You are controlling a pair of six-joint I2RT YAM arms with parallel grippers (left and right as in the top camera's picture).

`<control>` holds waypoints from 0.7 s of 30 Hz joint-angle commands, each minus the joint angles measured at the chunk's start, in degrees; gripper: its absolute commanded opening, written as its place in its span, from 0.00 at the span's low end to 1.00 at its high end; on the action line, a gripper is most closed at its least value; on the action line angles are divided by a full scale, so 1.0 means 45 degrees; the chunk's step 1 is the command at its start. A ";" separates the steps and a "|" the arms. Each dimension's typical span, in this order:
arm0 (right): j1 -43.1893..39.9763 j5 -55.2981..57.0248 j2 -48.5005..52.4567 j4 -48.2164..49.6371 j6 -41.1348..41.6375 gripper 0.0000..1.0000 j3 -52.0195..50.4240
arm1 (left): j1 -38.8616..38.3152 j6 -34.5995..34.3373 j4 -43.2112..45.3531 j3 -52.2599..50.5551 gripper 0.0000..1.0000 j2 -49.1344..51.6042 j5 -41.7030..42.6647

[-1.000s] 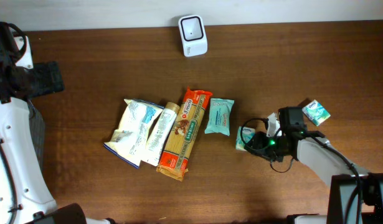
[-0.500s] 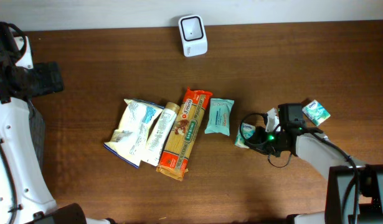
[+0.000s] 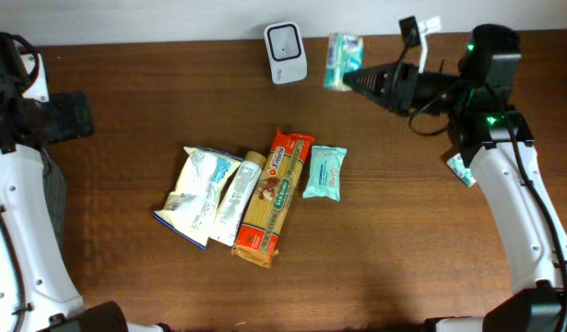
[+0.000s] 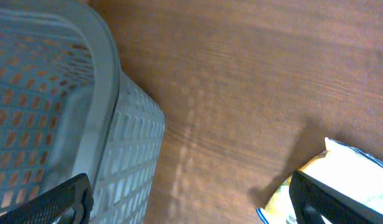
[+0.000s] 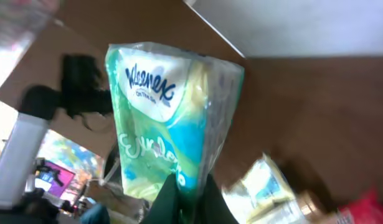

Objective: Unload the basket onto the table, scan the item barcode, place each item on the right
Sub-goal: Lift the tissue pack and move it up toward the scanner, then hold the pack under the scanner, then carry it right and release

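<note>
You are working over a dark brown wooden table (image 3: pixel 126 267) with a pale wall (image 3: pixel 172 18) running along its far edge. The white scanner (image 3: pixel 285 53) stands at that far edge, near the middle. Your right gripper (image 3: pixel 354 78) reaches in from the right with its fingers (image 5: pixel 179 202) pressed together on the lower end of the tissue pack (image 3: pixel 342 61). The pack sits just to the right of the scanner, close beside it but not touching. In the right wrist view the pack stands tilted above the fingers, its printed face towards the camera.

Mid-table, four items lie side by side: a white bag (image 3: pixel 195 192), a cream packet (image 3: pixel 239 196), an orange packet (image 3: pixel 276 196) and a teal packet (image 3: pixel 324 171). A small teal pack (image 3: pixel 460 168) shows under your right arm.

Your left gripper (image 4: pixel 191 199) hangs spread wide and empty at the left edge, beside a grey mesh basket (image 4: pixel 98 74).
</note>
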 commanded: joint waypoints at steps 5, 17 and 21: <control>-0.0029 0.0180 0.0010 0.1792 0.2006 0.04 0.0170 | 0.0024 0.0005 0.0005 0.0078 0.99 -0.0155 -0.0126; 0.1870 0.5775 0.1758 -0.5042 -0.2827 0.04 0.0228 | 0.0024 0.0005 0.0005 0.0078 0.99 -0.0155 -0.0126; 0.2336 0.9015 0.2181 -0.8476 -0.4901 0.04 0.2778 | 0.0024 0.0005 0.0005 0.0078 0.99 -0.0155 -0.0126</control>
